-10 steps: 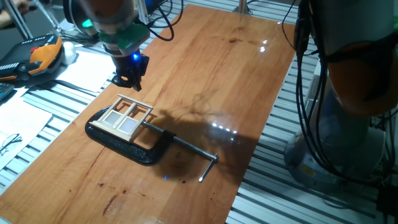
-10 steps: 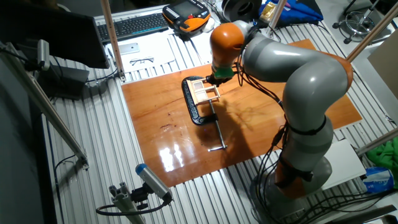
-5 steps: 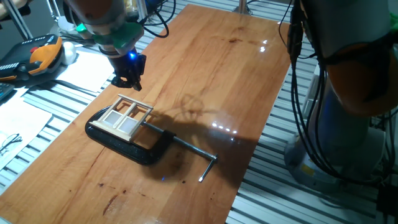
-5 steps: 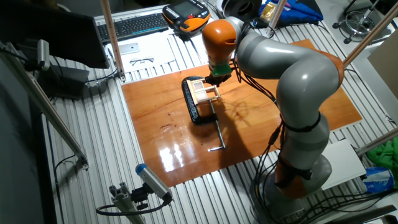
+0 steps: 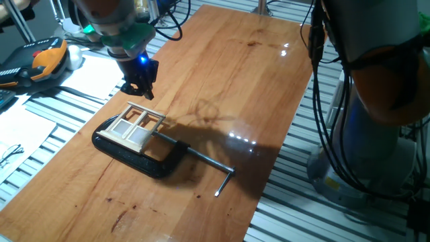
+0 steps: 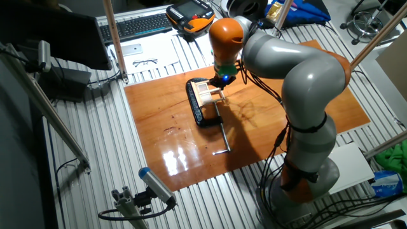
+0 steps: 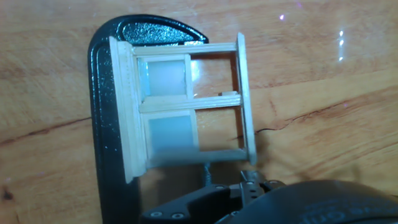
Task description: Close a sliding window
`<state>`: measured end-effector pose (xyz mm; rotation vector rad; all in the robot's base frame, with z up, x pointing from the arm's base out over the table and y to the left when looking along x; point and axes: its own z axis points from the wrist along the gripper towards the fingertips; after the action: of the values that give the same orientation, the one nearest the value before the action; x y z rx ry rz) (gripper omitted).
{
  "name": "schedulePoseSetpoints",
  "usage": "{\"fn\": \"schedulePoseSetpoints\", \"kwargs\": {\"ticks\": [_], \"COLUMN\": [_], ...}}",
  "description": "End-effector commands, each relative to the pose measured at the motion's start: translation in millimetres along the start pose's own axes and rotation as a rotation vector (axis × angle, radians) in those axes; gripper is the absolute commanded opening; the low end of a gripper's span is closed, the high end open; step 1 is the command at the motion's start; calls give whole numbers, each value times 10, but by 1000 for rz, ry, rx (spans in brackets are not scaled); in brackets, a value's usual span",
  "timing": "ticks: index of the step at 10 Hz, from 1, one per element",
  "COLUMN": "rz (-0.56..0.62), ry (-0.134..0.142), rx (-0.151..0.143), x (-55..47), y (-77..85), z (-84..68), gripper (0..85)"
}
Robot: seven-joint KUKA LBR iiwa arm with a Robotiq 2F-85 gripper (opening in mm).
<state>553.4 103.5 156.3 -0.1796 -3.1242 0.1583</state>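
Black two-finger gripper [image 5: 138,86] hovers empty, fingers shut; pale wood sliding window with crossbars [image 5: 136,127] lies just below-ahead, held in black metal C-clamp [image 5: 134,156]. Come down beside frosted sash [image 7: 166,117], push straight along rails, avoid frame

Pincer [image 5: 138,87] low, pointing down, empty.

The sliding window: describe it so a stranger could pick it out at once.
On the wooden table, find the black C-clamp with its steel screw rod. The sliding window sits in it: small, pale wood, thin crossbars, frosted panes, the only light-coloured piece there.
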Motion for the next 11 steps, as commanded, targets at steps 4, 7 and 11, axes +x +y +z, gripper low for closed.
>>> {"fn": "schedulePoseSetpoints", "kwargs": {"ticks": [4, 7, 11], "rz": [41, 48, 63], "ry": [-15, -29, -30], "rx": [24, 15, 7], "x": [-9, -29, -77], "y": [270, 438, 573], "z": [-12, 167, 325], "gripper": [0, 0, 0]}}
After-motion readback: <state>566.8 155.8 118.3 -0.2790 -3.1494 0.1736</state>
